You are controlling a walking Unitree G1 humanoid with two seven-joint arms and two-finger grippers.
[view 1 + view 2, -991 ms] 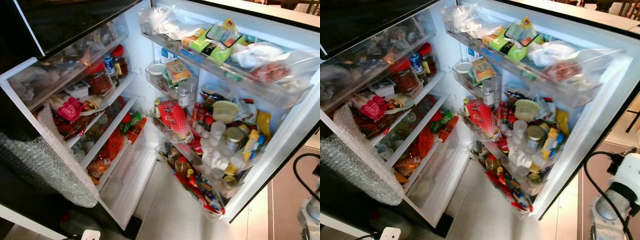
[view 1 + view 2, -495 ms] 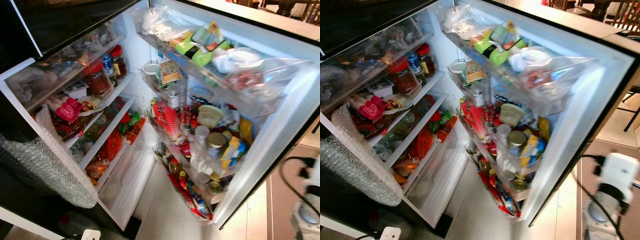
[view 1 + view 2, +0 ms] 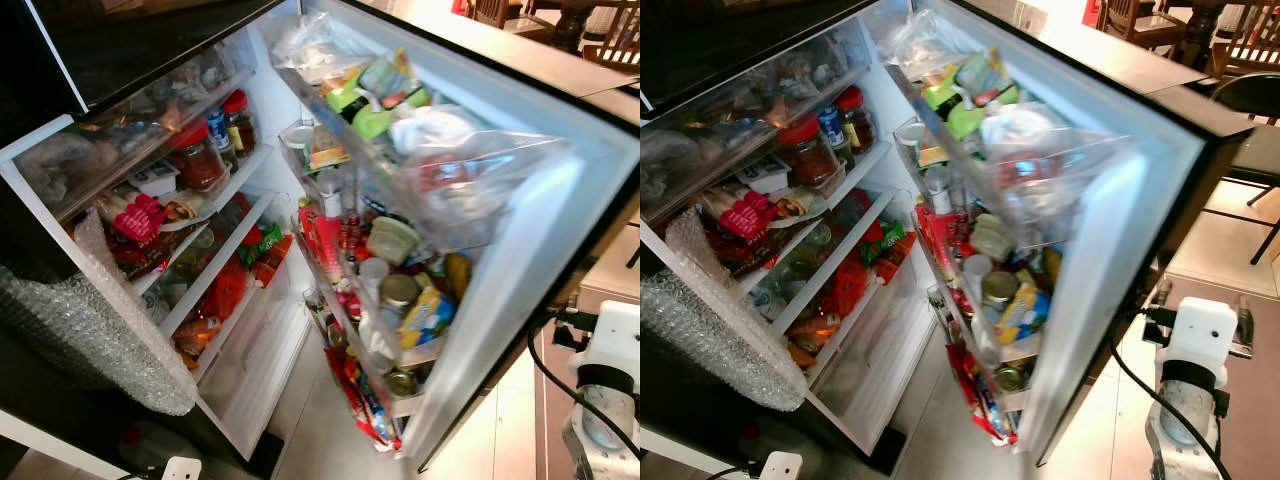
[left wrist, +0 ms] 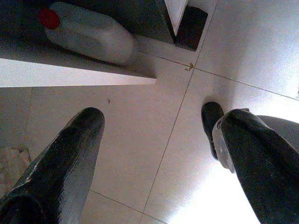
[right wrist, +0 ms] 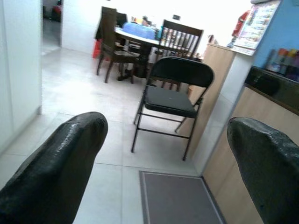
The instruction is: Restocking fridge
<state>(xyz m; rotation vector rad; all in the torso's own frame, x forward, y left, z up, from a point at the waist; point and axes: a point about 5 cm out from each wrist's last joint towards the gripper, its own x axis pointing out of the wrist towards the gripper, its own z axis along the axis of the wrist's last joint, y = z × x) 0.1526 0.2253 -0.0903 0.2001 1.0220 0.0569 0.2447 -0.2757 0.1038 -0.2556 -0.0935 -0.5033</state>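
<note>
Fridge door [image 3: 1110,230] stands ajar just left of the right pincer [image 5: 168,154], racks crammed, edge toward it. Right pincer released, empty, aimed out at a folding chair [image 5: 173,93]. Left pincer [image 4: 154,140] released, empty, pointing at floor by a white jug [image 4: 88,30]. Beyond the door: fridge shelves [image 3: 215,190], full. Right arm nearer the door.

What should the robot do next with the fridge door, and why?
Probably push the fridge door the rest of the way shut with the right gripper, which is open, holds nothing and sits on the door's outer side. The door stands partly swung in, its racks packed full.
</note>
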